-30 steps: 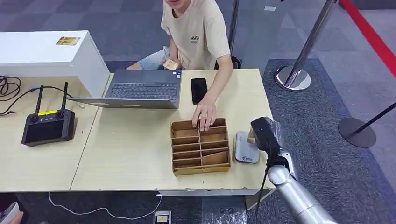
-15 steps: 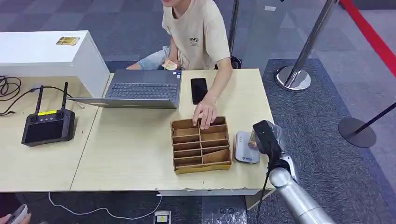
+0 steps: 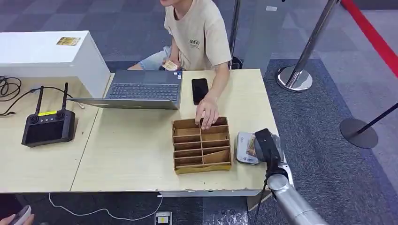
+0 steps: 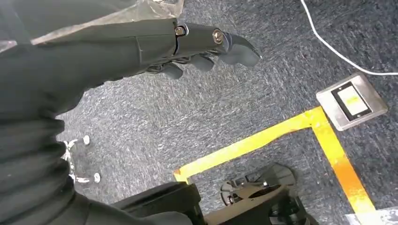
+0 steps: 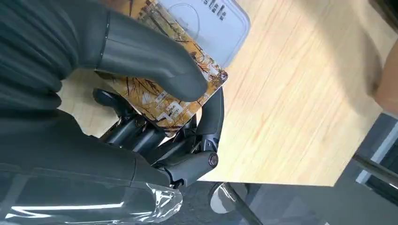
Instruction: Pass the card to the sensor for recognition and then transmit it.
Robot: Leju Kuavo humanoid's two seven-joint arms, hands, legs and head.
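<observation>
The right hand (image 5: 155, 122) pinches the card (image 5: 162, 91) between its thick thumb on top and its dark fingers below. The card is yellow and brown with a small picture pattern. The thumb covers much of it, so the print is hard to make out. From the head camera, the right hand (image 3: 264, 144) hangs over the sensor (image 3: 245, 147), near the right edge of the table (image 3: 131, 154). The sensor is a flat pale pad with rounded corners, and the hand hides its right side. You cannot tell if the card touches the pad or floats just over it.

Just left of the sensor sits a brown box (image 3: 202, 145) split into many small slots. A person's hand (image 3: 206, 115) rests at the far rim of this box. A black phone (image 3: 200, 90) and an open laptop (image 3: 141, 89) lie near the far edge. A black remote (image 3: 48, 125) with two short sticks lies toward the left edge.

The left hand (image 4: 197, 44) hangs down over grey carpet. Its fingers are curled in a little and hold nothing. A yellow tape line (image 4: 281, 136) and a metal floor plate (image 4: 352, 101) lie on the carpet below it.
</observation>
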